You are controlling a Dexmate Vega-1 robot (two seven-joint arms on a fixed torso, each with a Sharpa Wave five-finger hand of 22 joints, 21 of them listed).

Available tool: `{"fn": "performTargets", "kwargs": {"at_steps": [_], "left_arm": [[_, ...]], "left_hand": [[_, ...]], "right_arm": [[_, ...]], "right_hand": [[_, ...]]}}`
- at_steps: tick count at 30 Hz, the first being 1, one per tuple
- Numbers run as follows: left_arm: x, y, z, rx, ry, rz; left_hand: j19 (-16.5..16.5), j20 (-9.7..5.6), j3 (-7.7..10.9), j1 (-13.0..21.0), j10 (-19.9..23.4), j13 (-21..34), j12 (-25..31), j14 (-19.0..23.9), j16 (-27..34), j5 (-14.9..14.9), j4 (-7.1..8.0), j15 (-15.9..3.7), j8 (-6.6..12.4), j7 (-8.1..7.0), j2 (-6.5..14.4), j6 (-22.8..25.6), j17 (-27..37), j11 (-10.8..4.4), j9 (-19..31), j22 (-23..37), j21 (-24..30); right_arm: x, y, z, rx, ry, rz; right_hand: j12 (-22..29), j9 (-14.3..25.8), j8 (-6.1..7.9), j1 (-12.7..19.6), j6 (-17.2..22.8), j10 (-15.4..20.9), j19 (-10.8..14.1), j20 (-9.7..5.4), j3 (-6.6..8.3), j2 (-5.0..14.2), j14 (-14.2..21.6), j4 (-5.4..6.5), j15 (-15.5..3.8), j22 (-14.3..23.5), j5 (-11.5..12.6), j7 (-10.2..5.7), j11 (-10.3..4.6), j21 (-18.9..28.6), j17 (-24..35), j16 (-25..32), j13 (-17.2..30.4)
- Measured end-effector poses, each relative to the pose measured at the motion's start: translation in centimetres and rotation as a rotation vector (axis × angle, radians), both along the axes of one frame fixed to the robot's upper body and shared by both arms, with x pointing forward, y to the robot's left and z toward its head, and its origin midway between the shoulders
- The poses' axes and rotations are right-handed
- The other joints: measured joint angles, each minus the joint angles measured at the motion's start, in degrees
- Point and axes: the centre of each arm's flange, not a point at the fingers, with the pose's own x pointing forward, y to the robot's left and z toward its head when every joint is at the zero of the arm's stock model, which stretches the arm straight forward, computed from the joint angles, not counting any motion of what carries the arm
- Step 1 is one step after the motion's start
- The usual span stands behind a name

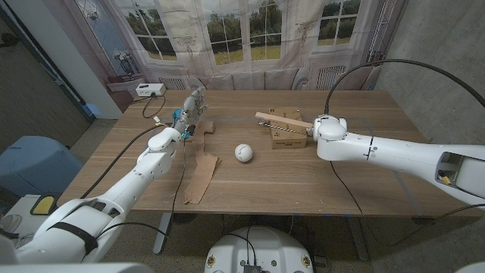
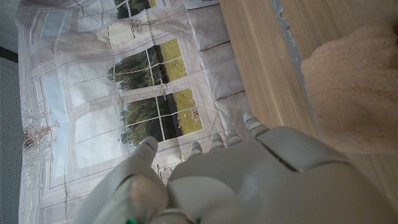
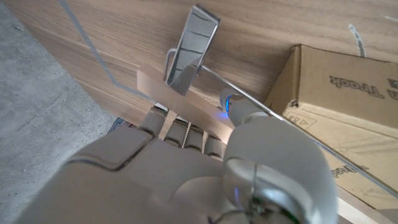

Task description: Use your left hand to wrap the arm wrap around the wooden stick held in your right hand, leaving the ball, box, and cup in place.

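Two hazards are looming around the baseball (image 1: 242,152): the tan arm wrap (image 1: 201,174) is lying just left of it on the tabletop (image 1: 303,182), unheld by the left hand (image 1: 189,112), which is open and empty, while the right hand (image 1: 324,129) is gripping the wooden stick (image 1: 282,120) above the cardboard box (image 1: 290,136), so dragging could be nudging either.

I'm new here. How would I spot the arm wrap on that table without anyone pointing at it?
Look at the wooden table and find the white ball near its middle. Just to the ball's left, beside the robot's left arm, lies the arm wrap, a long tan strip of soft fabric. Unlike the round ball and the cardboard box, it is limp and lies flat.
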Motion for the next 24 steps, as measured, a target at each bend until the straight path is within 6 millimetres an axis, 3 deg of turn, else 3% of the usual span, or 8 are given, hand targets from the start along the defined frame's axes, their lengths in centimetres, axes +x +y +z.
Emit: {"fn": "performTargets", "kwargs": {"at_steps": [4, 9, 12, 14, 17, 24], "left_arm": [[0.0, -0.1, 0.0, 0.002, 0.002, -0.001], [-0.1, -0.3, 0.0, 0.005, 0.004, -0.003], [-0.1, -0.4, 0.0, 0.006, 0.004, -0.004], [-0.2, -0.4, 0.0, 0.008, 0.004, -0.004], [-0.3, -0.5, 0.0, 0.009, 0.004, -0.003], [-0.6, -0.7, 0.1, 0.015, 0.002, -0.004]], "left_hand": [[0.0, 0.0, 0.0, 0.0, 0.0, 0.0, 0.0, 0.0, 0.0, 0.0, 0.0, 0.0, 0.0, 0.0, 0.0, 0.0, 0.0, 0.0, 0.0, 0.0, 0.0], [0.0, 0.0, 0.0, 0.0, 0.0, 0.0, 0.0, 0.0, 0.0, 0.0, 0.0, 0.0, 0.0, 0.0, 0.0, 0.0, 0.0, 0.0, 0.0, 0.0, 0.0], [0.0, 0.0, 0.0, 0.0, 0.0, 0.0, 0.0, 0.0, 0.0, 0.0, 0.0, 0.0, 0.0, 0.0, 0.0, 0.0, 0.0, 0.0, 0.0, 0.0, 0.0], [0.0, 0.0, 0.0, 0.0, 0.0, 0.0, 0.0, 0.0, 0.0, 0.0, 0.0, 0.0, 0.0, 0.0, 0.0, 0.0, 0.0, 0.0, 0.0, 0.0, 0.0], [0.0, 0.0, 0.0, 0.0, 0.0, 0.0, 0.0, 0.0, 0.0, 0.0, 0.0, 0.0, 0.0, 0.0, 0.0, 0.0, 0.0, 0.0, 0.0, 0.0, 0.0], [0.0, 0.0, 0.0, 0.0, 0.0, 0.0, 0.0, 0.0, 0.0, 0.0, 0.0, 0.0, 0.0, 0.0, 0.0, 0.0, 0.0, 0.0, 0.0, 0.0, 0.0]], "right_arm": [[-0.1, 0.0, -0.1, -0.018, -0.012, -0.016], [-0.4, 0.1, -0.1, -0.034, -0.037, -0.026], [-0.6, 0.1, -0.1, -0.042, -0.052, -0.028], [-0.7, 0.1, -0.2, -0.048, -0.061, -0.031], [-0.9, 0.1, -0.2, -0.059, -0.077, -0.036], [-1.3, -0.1, -0.1, -0.069, -0.112, -0.045]], "right_hand": [[2.09, 0.0, 0.43, -0.15, 4.27, 4.91, 5.33, -1.73, -4.16, 0.12, 6.79, 0.4, -0.23, 0.47, -1.58, 0.39, -0.13, 2.34, 3.01, 4.92, 0.94], [5.54, 0.0, 1.25, -0.51, 9.49, 11.31, 9.22, -2.26, -8.21, -0.3, 13.96, 0.11, -0.74, 0.79, -1.58, 0.75, 0.0, 4.56, 7.26, 10.66, 2.15], [7.97, 0.0, 1.96, 0.82, 13.37, 15.15, 10.64, -2.65, -9.31, -1.0, 17.9, -0.53, -1.2, 1.06, -1.53, 0.62, -0.33, 5.66, 10.0, 14.07, 3.03], [10.27, 0.24, 2.67, 3.14, 16.48, 18.71, 11.75, -2.98, -9.72, -0.73, 20.58, -0.92, -1.41, 1.26, -1.32, 0.56, -0.56, 6.57, 12.48, 16.73, 3.9], [13.6, 0.52, 3.26, 5.89, 20.41, 22.73, 12.74, -3.97, -10.19, -1.82, 23.82, -1.39, -2.04, 1.58, -1.32, 0.27, -1.43, 8.01, 16.89, 20.94, 5.53], [19.8, 1.93, 5.76, 8.13, 25.95, 27.9, 14.2, -5.43, -12.01, -3.45, 28.2, -0.21, -1.53, 2.69, -1.32, 0.85, -2.92, 11.21, 25.9, 28.53, 9.9]]}}
